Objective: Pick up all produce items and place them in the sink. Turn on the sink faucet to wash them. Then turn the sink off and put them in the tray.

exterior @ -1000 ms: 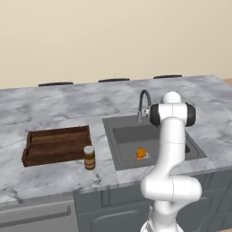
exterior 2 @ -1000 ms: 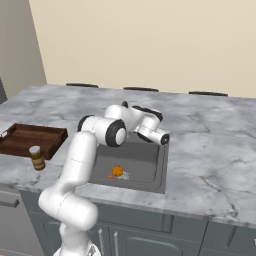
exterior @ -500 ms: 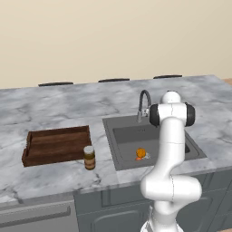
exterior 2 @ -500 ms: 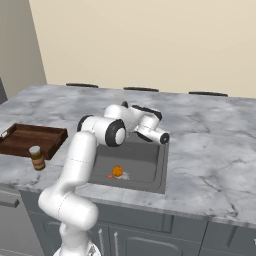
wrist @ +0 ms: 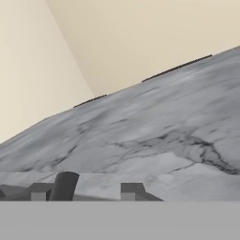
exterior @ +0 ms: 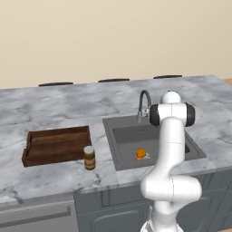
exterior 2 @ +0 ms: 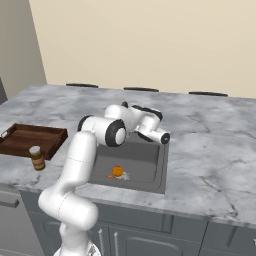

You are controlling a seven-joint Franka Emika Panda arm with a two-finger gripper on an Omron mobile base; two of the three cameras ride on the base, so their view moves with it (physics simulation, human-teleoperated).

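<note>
From the left base view, the round orange fruit (exterior: 141, 153) lay in the sink (exterior: 124, 136) with the carrot-like piece (exterior: 138, 158) touching it, the faucet (exterior: 144, 103) arching behind and the tray (exterior: 56, 144) well apart on the tabletop (exterior: 54, 108).

From the right, the pincer (exterior 2: 164, 137) hovered at the sink's far rim.

Hand view: fingertips (wrist: 132, 190) stood apart with part of the faucet between them. I judged the faucet stiff and slick, so nudge its base lever; the fruit looked light and prone to rolling, best gripped across the middle.

round orange fruit (exterior: 141, 153) and small carrot piece (exterior 2: 111, 176) touching in dark sink (exterior: 127, 136), below hand; faucet (exterior: 144, 105) beside hand; brown tray (exterior: 56, 144) well apart.
</note>
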